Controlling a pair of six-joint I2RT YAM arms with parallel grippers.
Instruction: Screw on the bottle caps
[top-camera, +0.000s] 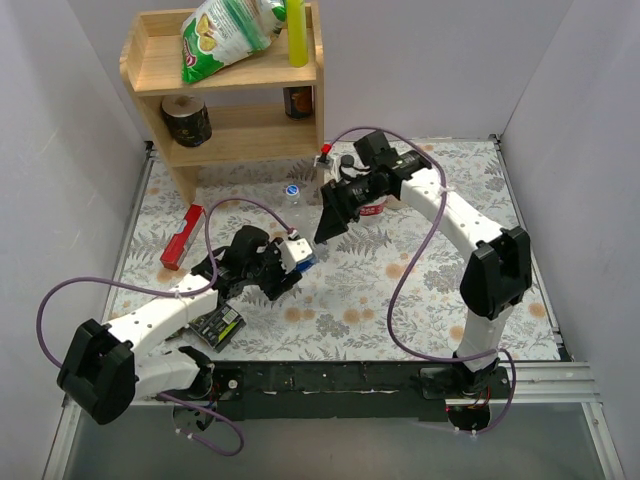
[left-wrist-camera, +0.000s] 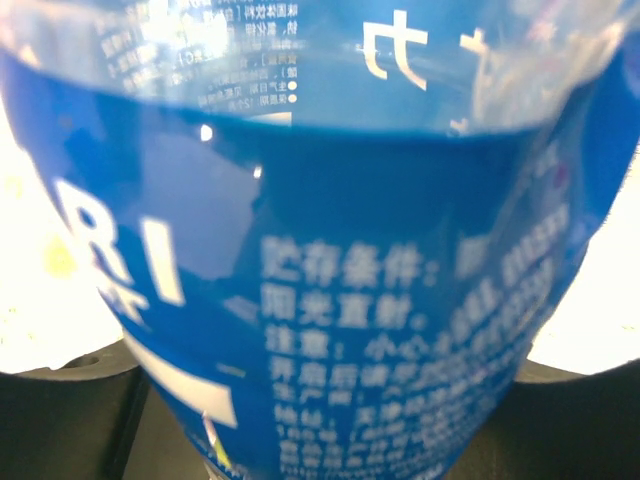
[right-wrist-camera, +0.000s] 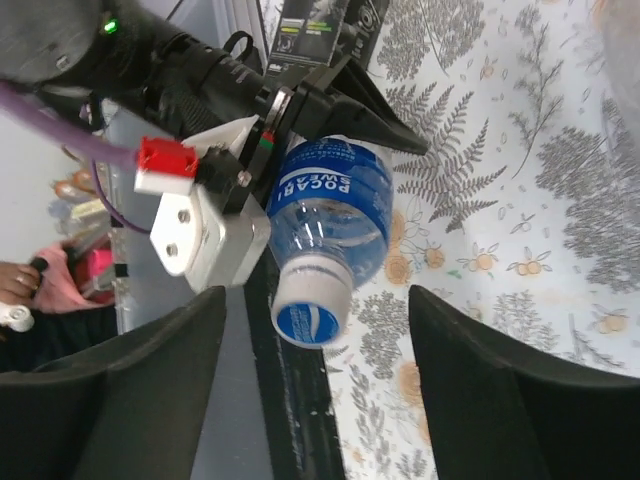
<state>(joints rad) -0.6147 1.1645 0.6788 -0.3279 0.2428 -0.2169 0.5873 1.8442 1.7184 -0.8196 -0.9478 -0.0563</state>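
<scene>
My left gripper is shut on a clear bottle with a blue label and holds it above the mat. The label fills the left wrist view, with the dark fingers at the bottom corners. In the right wrist view the bottle points its neck at the camera, and a blue-white cap sits on the neck. My right gripper is open, one finger on each side of the cap and touching nothing. In the top view it hovers just right of the bottle. No red cap is in view.
A small bottle with a blue cap stands behind the grippers. A red-labelled bottle lies under the right arm. A red box and a black packet lie at the left. A wooden shelf stands at the back.
</scene>
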